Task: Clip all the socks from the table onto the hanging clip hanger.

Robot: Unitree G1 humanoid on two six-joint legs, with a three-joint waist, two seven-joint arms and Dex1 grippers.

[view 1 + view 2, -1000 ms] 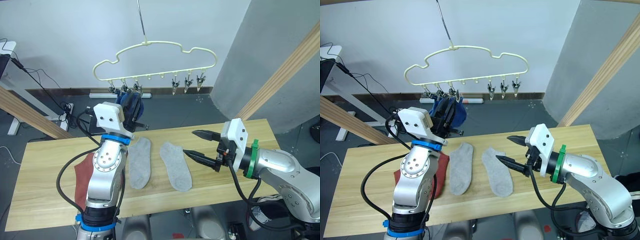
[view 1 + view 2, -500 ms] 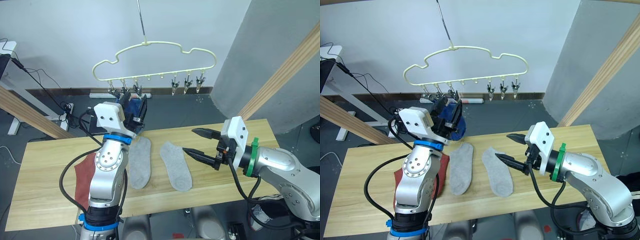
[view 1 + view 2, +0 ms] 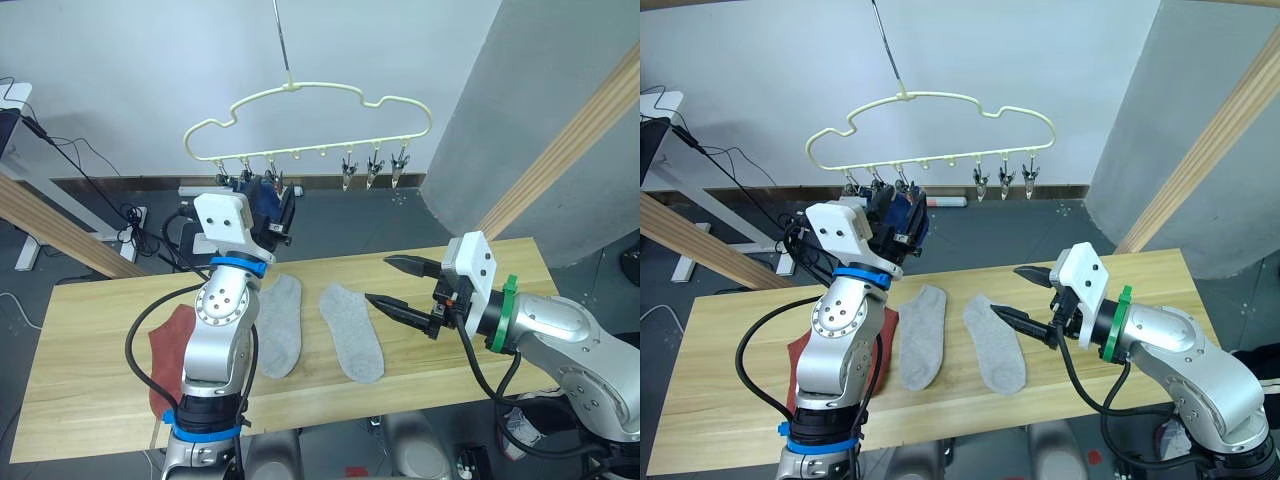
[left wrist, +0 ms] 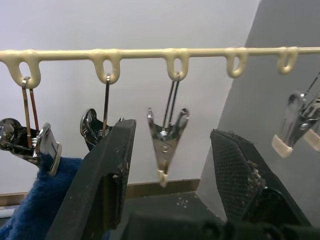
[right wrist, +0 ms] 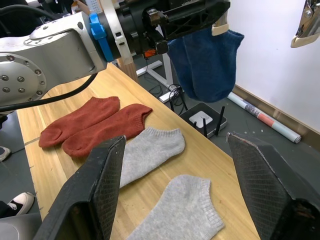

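grey socks (image 5: pixel 170 190): 2 | red socks (image 5: pixel 95 125): 2 | blue socks (image 5: pixel 205 65): 2, clipped | left end effector (image 4: pixel 170 165): spread | right end effector (image 3: pixel 398 288): spread

The long pale wood table (image 3: pixel 730 400) carries four socks lying flat. Two light grey socks (image 5: pixel 152 150) rest side by side just in front of the right gripper's (image 3: pixel 1025 297) parted fingers, one almost under its lower fingertip. Two rust-red socks (image 5: pixel 95 125) (side by side, touching) lie beyond them, below the raised left arm.
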